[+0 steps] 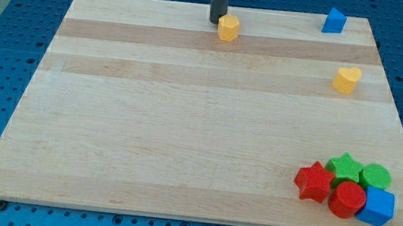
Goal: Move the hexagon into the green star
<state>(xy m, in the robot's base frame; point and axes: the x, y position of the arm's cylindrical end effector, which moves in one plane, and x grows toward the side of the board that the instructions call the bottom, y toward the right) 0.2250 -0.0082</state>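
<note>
Where the dark rod comes down at the view's top centre, my tip (pixel 217 21) meets the surface (pixel 185 126) just beside the yellow hexagon (pixel 229 28), on that block's upper left; the two appear to touch, though the contact line itself cannot be made out. This end effector is a plain rod with no jaws, so it neither spreads nor pinches; it simply stands upright against the block's side.

Yellow hexagon: near the top edge of the pale wooden surface, slightly right of centre, well apart from every other block.

Blue block (pixel 334 21): a wedge-like shape at the view's top right, close to the far edge.

Yellow heart (pixel 347 79): below the blue block, near the right edge, standing alone.

Cluster at the view's bottom right: the green star (pixel 345 167) sits at the cluster's top, with a green cylinder (pixel 375 177) just beside it on the right. A red star (pixel 314 181) lies to the lower left of the green star, a red cylinder (pixel 347 199) directly below it, and a blue cube (pixel 378 207) at the cluster's lower right corner. These five blocks are packed together, each touching or nearly touching a neighbour.

Surroundings: a blue perforated base (pixel 16 1) shows around the surface on all sides.
</note>
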